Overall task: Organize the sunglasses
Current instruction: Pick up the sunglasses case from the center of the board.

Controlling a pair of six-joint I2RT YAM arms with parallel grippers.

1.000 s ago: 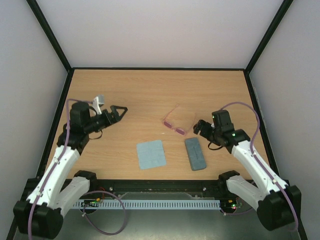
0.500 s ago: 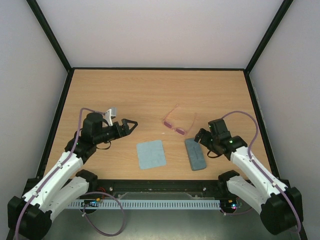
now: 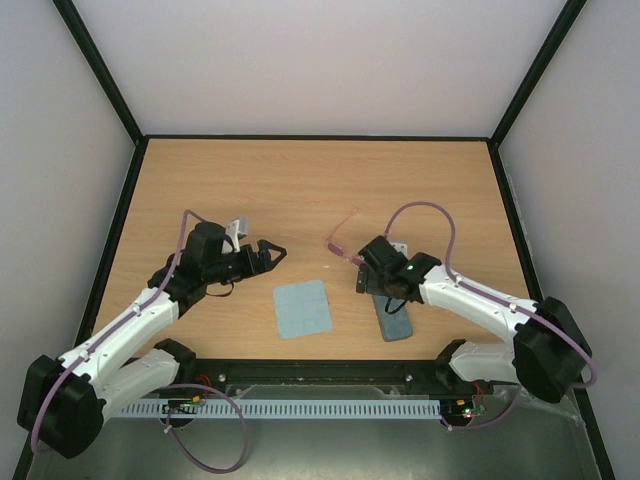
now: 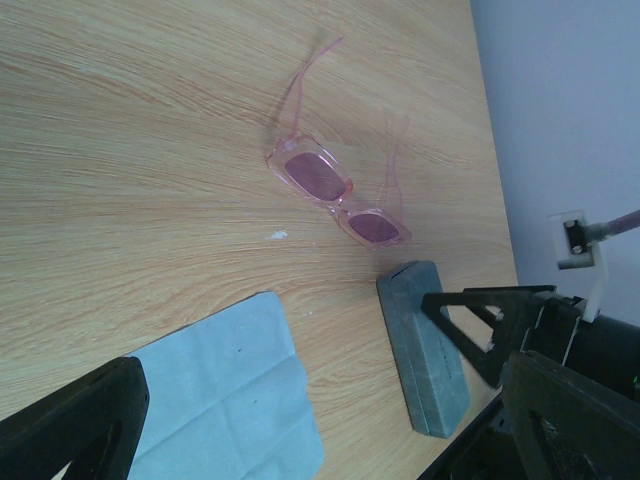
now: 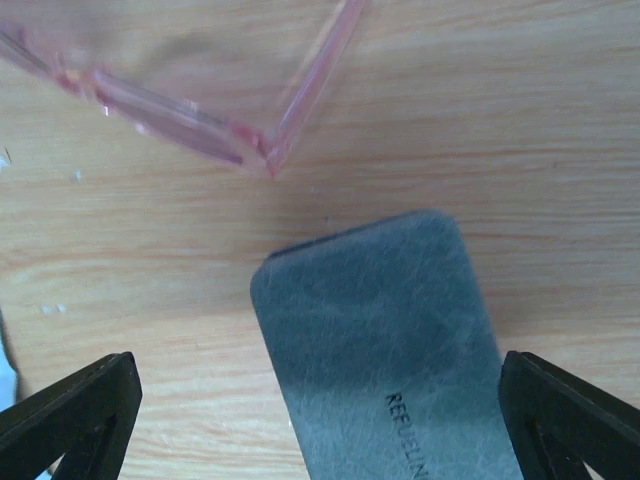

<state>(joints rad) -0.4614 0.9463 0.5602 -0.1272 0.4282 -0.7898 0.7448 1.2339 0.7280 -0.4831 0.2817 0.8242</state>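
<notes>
Wooden table (image 3: 300, 180), sunglasses (image 3: 343, 250) set diagonally, temples pointing away, left tool (image 3: 274, 251) and right tool (image 3: 370, 282) agape

Only one piece of lettering is found: small dark capitals printed on the grey-blue glasses case (image 5: 370, 320), seen in the right wrist view near the picture's lower edge. The opening letters "REFUELIN" can be read; what follows is blurred and cut off by the edge.

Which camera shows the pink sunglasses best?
The left wrist view: the sunglasses show whole, both lenses and arms. The top view shows them tiny and partly hidden; the right wrist view only a frame corner.
</notes>
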